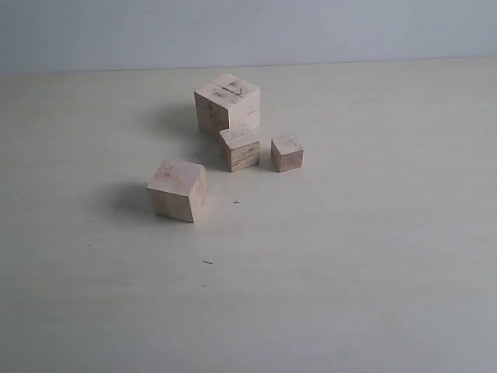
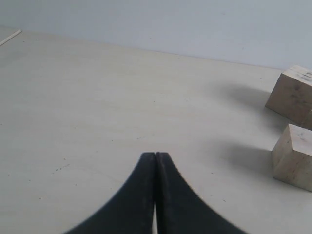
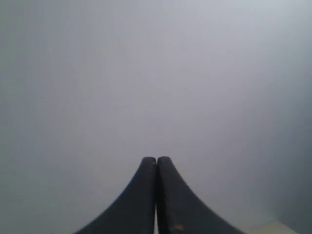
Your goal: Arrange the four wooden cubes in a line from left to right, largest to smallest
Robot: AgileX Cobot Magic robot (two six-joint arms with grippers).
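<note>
Four pale wooden cubes stand on the table in the exterior view. The largest cube [image 1: 227, 103], with dark marks and a groove on top, is at the back. Touching its front is a smaller cube [image 1: 240, 148], and the smallest cube [image 1: 287, 153] sits just right of that. A mid-sized cube [image 1: 178, 189] stands apart at the front left. Neither arm shows in the exterior view. My left gripper [image 2: 156, 154] is shut on nothing, well above bare table; the largest cube [image 2: 294, 93] and the mid-sized cube [image 2: 294, 156] lie off to one side. My right gripper [image 3: 156, 159] is shut and faces a blank grey wall.
The pale table [image 1: 373, 256] stretches wide around the cubes, ending at a grey back wall [image 1: 248, 31]. A small dark speck [image 1: 207, 262] and a tiny cross mark [image 1: 236, 202] lie on the surface in front of the cubes.
</note>
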